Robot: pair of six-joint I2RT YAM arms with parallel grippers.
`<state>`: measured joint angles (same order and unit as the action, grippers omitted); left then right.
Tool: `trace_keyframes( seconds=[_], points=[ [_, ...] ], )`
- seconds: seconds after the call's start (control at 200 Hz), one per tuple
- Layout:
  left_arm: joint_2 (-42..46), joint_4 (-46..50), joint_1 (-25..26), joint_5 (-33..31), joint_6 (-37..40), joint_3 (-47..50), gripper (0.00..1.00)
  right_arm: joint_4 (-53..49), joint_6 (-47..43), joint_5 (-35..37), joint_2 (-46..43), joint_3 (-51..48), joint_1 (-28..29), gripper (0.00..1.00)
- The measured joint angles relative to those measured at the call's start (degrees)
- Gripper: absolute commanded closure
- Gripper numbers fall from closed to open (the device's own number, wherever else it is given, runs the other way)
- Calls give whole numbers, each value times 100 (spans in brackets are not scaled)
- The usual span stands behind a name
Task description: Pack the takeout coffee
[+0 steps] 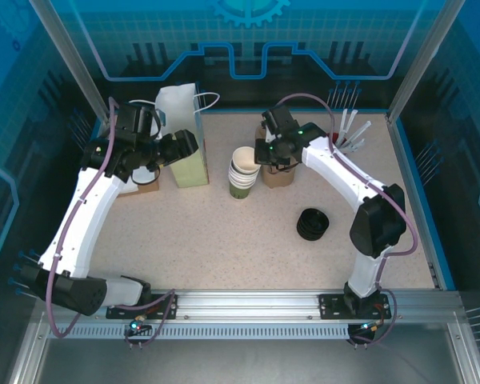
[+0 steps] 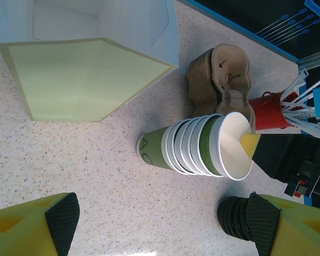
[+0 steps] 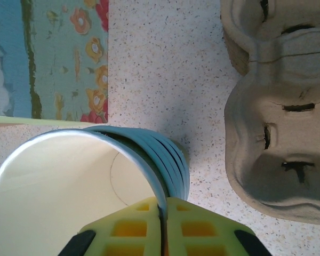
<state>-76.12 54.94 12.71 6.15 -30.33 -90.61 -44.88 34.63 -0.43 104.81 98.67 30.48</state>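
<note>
Olive-green paper cup [image 1: 243,159] with a pale rim topped a nested stack, its lower body hidden inside the cups beneath. It stood upright mid-bench [image 1: 224,240], mouth up. The right gripper [image 3: 161,213] pinched its rim. The left gripper [image 2: 162,216] hung open near the pale-green paper bag [image 2: 80,80].

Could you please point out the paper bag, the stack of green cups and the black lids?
paper bag [image 1: 190,164], top external view, on its pale green side panel.
stack of green cups [image 1: 243,172], top external view, on the stacked pale rims.
black lids [image 1: 313,224], top external view, on the top lid.
</note>
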Motion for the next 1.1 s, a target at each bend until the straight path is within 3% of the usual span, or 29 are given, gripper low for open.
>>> trace_keyframes(
  seconds=[0.365, 0.64, 0.895, 1.101],
  points=[
    [94, -50, 0, 155, 0, 190, 14, -282, -243, -4, -140, 531, 2, 91],
    [431, -398, 11, 745, -79, 774, 12, -356, -363, 35, -1276, 413, 2, 91],
    [911, -1045, 33, 1453, -435, 1867, 12, -225, -317, 46, -2949, -1233, 26, 91],
    [1147, -1615, 238, 1882, -866, 2994, 10, -181, -219, 334, -3034, -2710, 496, 91]
  ],
)
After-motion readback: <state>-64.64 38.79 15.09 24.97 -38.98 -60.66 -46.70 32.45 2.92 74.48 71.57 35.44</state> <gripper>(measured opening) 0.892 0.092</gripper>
